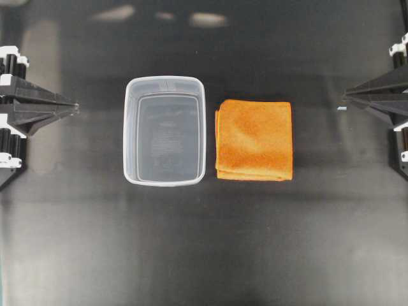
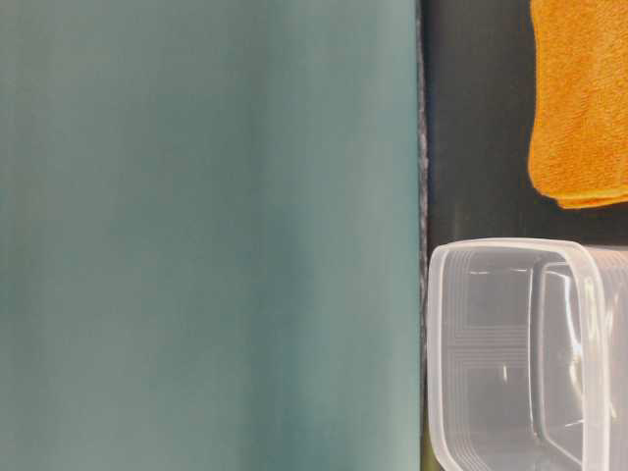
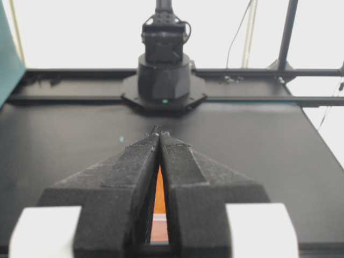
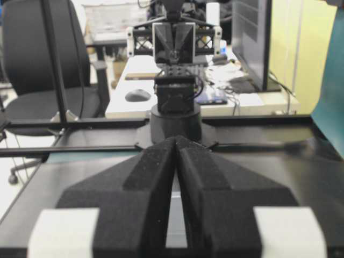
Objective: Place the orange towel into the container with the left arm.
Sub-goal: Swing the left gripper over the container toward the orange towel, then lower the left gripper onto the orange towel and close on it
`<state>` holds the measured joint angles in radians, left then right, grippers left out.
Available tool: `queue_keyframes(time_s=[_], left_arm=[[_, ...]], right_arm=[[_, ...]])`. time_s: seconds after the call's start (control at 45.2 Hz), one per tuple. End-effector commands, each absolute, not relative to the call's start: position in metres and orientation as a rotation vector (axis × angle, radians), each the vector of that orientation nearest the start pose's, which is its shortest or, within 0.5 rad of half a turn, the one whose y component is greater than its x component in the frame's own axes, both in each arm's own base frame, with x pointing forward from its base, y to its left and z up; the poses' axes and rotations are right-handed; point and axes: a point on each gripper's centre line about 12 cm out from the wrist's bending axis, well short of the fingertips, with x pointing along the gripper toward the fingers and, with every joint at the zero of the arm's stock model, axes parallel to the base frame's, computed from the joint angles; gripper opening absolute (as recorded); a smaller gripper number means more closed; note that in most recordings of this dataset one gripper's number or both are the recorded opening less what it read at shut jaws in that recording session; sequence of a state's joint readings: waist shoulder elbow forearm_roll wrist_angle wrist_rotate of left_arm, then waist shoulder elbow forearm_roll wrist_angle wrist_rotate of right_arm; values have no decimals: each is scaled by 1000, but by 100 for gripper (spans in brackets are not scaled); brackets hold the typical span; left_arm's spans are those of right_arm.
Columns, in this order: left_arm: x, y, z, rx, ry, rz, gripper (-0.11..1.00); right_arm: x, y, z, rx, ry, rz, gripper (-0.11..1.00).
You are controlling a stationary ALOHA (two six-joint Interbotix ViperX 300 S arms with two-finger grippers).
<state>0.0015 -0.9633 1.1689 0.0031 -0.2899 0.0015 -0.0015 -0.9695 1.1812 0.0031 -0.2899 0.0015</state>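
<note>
We look down on a dark counter where the orange towel lies folded flat, just beside the right wall of the clear container, with a thin strip of bare surface between them. The container stands upright with nothing in it. The left tool waits at the left edge, clenched on nothing, its tips pressed together in its own wrist view. The right tool sits at the far right edge, likewise clenched and holding nothing. Both are well apart from the towel.

We judge the task not yet begun. The towel lies on the far side of the container from the left arm, so the reach must pass over the tub; a low approach could clip the thick rim and shove or tip the light container. A pinch on only the top fold could let the layers fall open and drape over the rim instead of landing inside.
</note>
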Motion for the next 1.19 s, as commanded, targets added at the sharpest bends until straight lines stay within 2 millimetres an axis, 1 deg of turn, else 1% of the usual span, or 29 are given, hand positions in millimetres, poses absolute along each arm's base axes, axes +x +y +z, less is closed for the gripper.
queue_keyframes(time_s=[0.0,0.022,0.089,0.221,0.31,0.376,0.465,0.509,0.575,0.642,0.73,0.797,0.819,0.863,0.929,0.996,1.018,1.084,1.129,1.173], left_arm=[[217,-1,313,1,-21,-6,6],[221,0,314,-4,6,-4,6],[237,1,316,-14,98,4,0],[266,2,320,-8,218,9,0],[283,2,320,-7,291,12,0],[299,2,318,-3,382,14,0],[316,3,316,-2,474,19,0],[324,5,316,-4,515,25,0],[339,6,313,-2,578,30,0],[355,7,312,-2,632,32,0],[375,9,314,-3,681,40,1],[389,11,314,-3,727,46,3],[392,12,315,-2,736,48,5],[400,13,313,4,765,48,12],[413,12,311,21,801,40,27],[429,11,306,51,841,24,46],[434,11,305,58,847,21,54],[450,10,296,82,894,8,73],[460,10,288,88,933,3,82],[467,10,280,91,969,-1,88]], right_arm=[[199,0,298,21,-92,-2,1],[199,0,298,24,-89,-1,1],[198,0,295,43,-57,-2,1],[193,-2,292,55,-5,-9,1],[189,-2,295,46,-5,-10,1],[186,-3,296,41,9,-16,1],[183,-4,291,42,59,-25,1],[182,-5,289,42,82,-28,3],[180,-5,286,43,107,-29,14],[180,-5,285,42,119,-32,32],[179,-5,285,34,125,-32,62],[178,-5,284,29,124,-28,77],[178,-5,285,26,122,-28,80],[177,-5,285,23,118,-28,81],[176,-5,287,18,107,-28,79],[173,-5,291,17,86,-27,77],[172,-5,292,16,80,-27,78],[168,-5,298,16,50,-27,78],[164,-4,300,14,35,-27,78],[161,-5,305,16,15,-28,78]])
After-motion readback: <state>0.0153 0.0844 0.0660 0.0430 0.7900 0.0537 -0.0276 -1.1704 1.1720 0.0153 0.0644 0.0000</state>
